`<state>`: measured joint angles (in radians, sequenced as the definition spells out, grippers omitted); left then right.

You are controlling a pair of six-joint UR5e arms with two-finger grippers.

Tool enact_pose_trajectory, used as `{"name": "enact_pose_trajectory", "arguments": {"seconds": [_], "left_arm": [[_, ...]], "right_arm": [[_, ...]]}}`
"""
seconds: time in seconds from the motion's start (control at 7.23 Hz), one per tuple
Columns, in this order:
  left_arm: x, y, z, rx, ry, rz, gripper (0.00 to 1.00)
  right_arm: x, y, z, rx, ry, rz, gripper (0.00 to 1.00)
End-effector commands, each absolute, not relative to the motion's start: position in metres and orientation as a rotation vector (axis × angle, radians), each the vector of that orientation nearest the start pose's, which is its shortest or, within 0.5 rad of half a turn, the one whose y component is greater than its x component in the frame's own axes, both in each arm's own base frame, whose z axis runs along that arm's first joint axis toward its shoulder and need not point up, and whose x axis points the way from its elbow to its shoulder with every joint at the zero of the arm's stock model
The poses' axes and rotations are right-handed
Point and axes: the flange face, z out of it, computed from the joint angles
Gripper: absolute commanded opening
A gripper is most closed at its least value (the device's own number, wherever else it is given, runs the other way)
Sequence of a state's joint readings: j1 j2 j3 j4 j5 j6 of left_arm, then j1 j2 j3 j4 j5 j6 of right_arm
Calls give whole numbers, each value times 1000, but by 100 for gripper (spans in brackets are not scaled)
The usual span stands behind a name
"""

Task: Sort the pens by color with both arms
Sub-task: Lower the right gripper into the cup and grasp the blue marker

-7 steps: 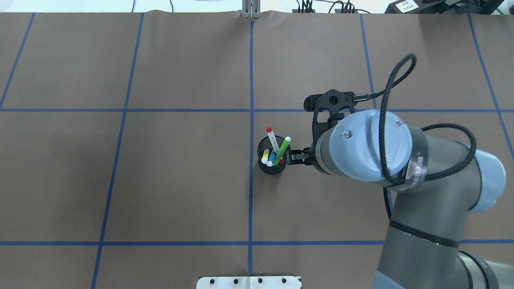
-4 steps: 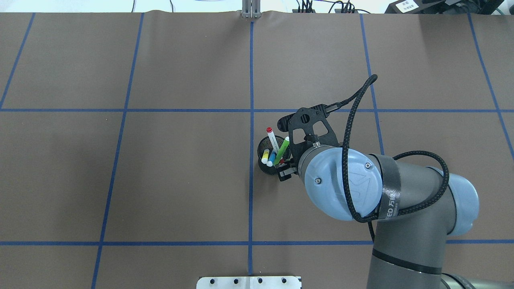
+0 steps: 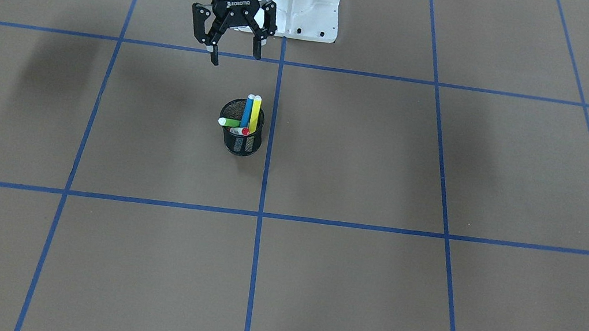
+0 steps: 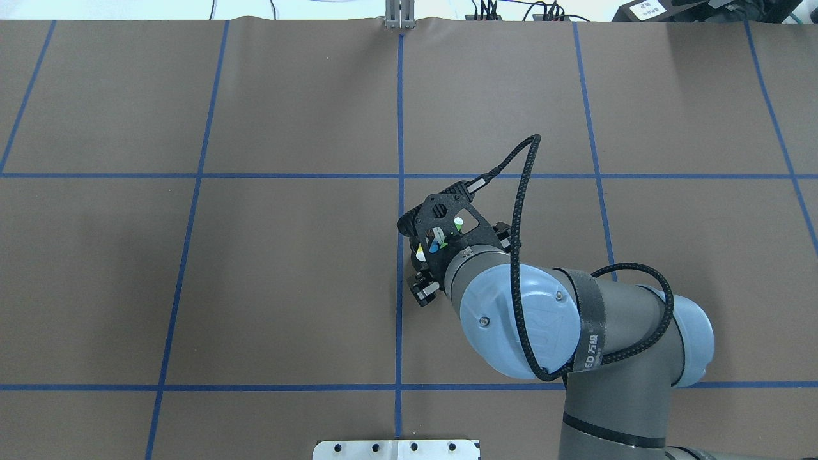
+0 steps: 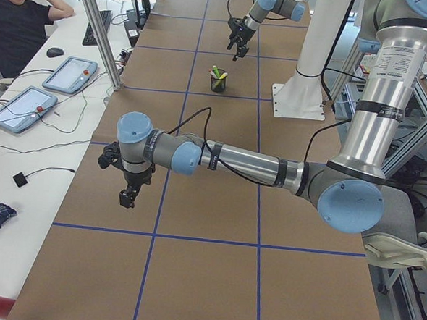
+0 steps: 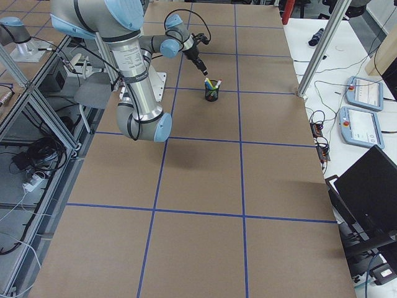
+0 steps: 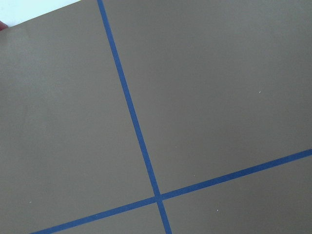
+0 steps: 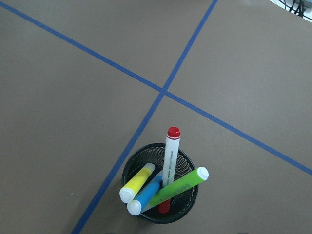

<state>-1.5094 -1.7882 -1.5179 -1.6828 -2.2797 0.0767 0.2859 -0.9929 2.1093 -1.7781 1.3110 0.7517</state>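
Observation:
A black mesh cup (image 3: 242,145) stands just right of the table's centre line with all the pens in it: yellow (image 3: 256,110), blue (image 3: 247,113), green (image 3: 229,122) and red-capped white (image 3: 243,131). The right wrist view looks down on them: red-capped (image 8: 171,156), yellow (image 8: 138,181), blue (image 8: 148,192), green (image 8: 180,187). My right gripper (image 3: 236,57) hangs open and empty above the table, on the robot's side of the cup. From overhead its wrist mount covers most of the cup. My left gripper (image 5: 128,195) shows only in the exterior left view, far from the cup; whether it is open or shut I cannot tell.
Brown table cover (image 4: 287,287) carries a grid of blue tape lines (image 4: 400,128). The white base pedestal (image 3: 309,10) stands behind the right gripper. A person sits at the side bench (image 5: 19,17) with tablets. The left wrist view holds cover, tape and a corner of white bench with something red.
The right arm has swung left and turned its wrist. Its gripper went from the cup's right side to the robot's side of it, and the wrist mount now hides the cup from overhead.

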Motion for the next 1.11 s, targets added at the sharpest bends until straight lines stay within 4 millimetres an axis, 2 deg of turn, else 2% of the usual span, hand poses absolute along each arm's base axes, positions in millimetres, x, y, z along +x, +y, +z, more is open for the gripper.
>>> {"name": "enact_pose_trajectory", "arguments": {"seconds": [0.0,0.41,0.97], "left_arm": [[-32,-599,559,272,703,230,100],[-32,-598,559,272,703,230,100],[-32,-598,559,271,704,228,100]], "right_arm": [[-477,-306,149,761,-572,-581,100],[-503,-314,168,726,-511,-605,89],[-530,-323,170,720,-473,-604,83]]}}
